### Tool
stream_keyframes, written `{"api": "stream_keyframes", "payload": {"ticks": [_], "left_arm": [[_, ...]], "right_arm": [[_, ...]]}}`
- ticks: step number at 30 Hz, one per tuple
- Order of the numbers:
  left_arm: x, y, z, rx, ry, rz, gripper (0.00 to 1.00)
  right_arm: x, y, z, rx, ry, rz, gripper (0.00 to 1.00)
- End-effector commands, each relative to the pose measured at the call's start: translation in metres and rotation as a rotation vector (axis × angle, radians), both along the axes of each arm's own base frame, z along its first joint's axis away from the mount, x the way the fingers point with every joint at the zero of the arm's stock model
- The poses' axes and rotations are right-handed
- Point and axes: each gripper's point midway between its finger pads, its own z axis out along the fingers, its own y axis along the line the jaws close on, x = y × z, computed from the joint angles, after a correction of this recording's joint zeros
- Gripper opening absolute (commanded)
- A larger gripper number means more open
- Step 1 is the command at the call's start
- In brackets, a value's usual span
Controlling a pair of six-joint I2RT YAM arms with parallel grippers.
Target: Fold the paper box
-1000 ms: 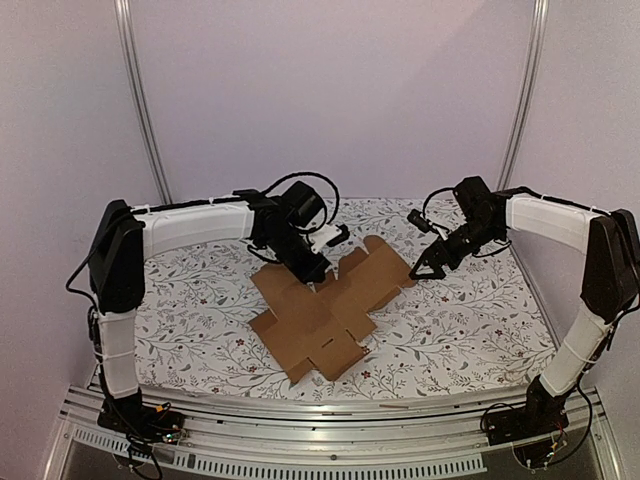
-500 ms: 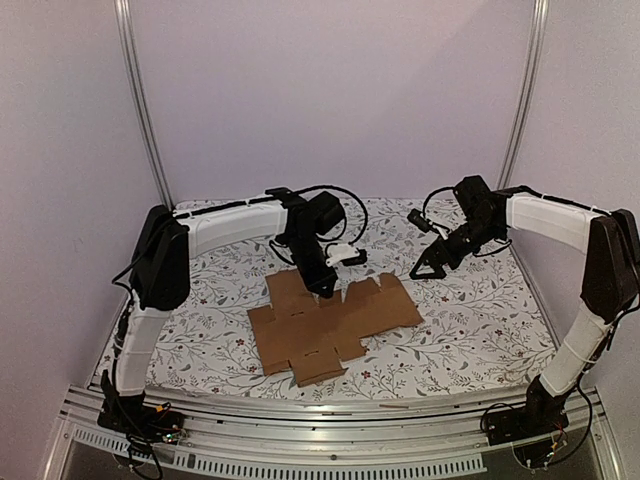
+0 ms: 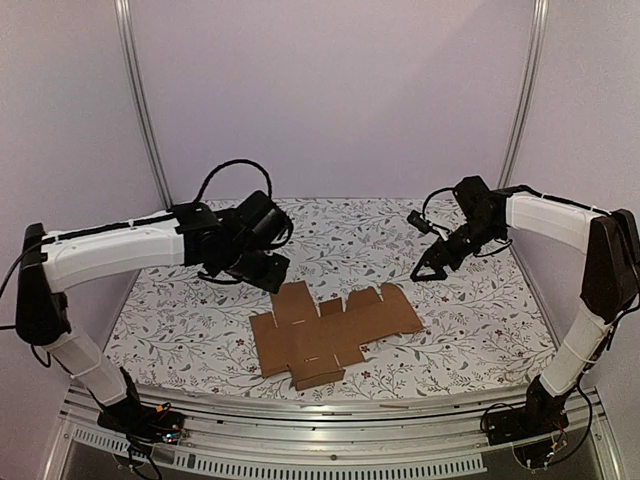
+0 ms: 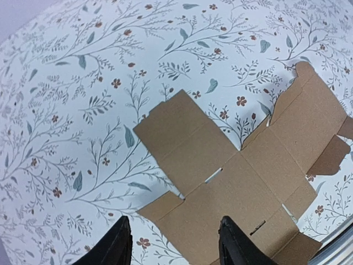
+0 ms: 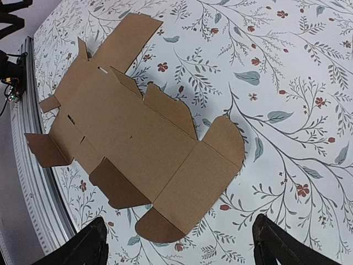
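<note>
The paper box [image 3: 335, 332] lay flat and unfolded on the counter [image 3: 480, 320], my left and right jaws both apart and empty near it, so I judged the first flap needed lifting next.

A table [image 3: 180, 330] under a white cloth [image 4: 71, 99] printed with grey-green sprigs and small red flowers fills the floor of the booth, and a ribbed aluminium rail [image 3: 330, 425] runs along its near edge. A plain pale lilac back wall [image 3: 330, 100] and matching side walls close it in, with a thin metal left pole [image 3: 142, 100] and right pole [image 3: 523, 90] rising from the far corners and leaning slightly outward. The light is soft and even, with only faint shadows on the cloth.
</note>
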Motion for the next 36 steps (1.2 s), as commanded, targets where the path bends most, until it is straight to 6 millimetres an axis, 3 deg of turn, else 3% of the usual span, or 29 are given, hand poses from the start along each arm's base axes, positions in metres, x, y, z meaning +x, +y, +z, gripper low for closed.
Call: {"api": "stream_keyframes", "payload": {"ticks": [1, 6, 14, 19, 25, 32, 36], "left_arm": [[-0.022, 0.039, -0.017, -0.283, -0.008, 0.42, 0.53], [-0.049, 0.038, -0.055, -0.508, 0.133, 0.531, 0.54], [-0.06, 0.043, -0.096, -0.427, 0.213, 0.561, 0.54], [-0.049, 0.037, -0.108, -0.384, 0.239, 0.533, 0.54], [-0.035, 0.043, -0.114, -0.347, 0.279, 0.532, 0.52], [-0.013, 0.038, -0.134, -0.261, 0.341, 0.468, 0.51], [0.019, 0.022, -0.129, -0.258, 0.311, 0.413, 0.5]], "right_arm": [[-0.004, 0.01, 0.001, -0.005, 0.014, 0.046, 0.9], [-0.01, 0.019, 0.0, -0.01, 0.018, 0.075, 0.9], [-0.011, 0.019, -0.005, -0.044, 0.011, 0.084, 0.9], [-0.001, 0.008, -0.03, -0.159, 0.05, 0.059, 0.91], [-0.003, 0.003, -0.054, -0.22, 0.155, 0.062, 0.91], [-0.005, 0.001, -0.054, -0.233, 0.154, 0.074, 0.91], [-0.005, 0.0, -0.051, -0.241, 0.144, 0.078, 0.92]]}}
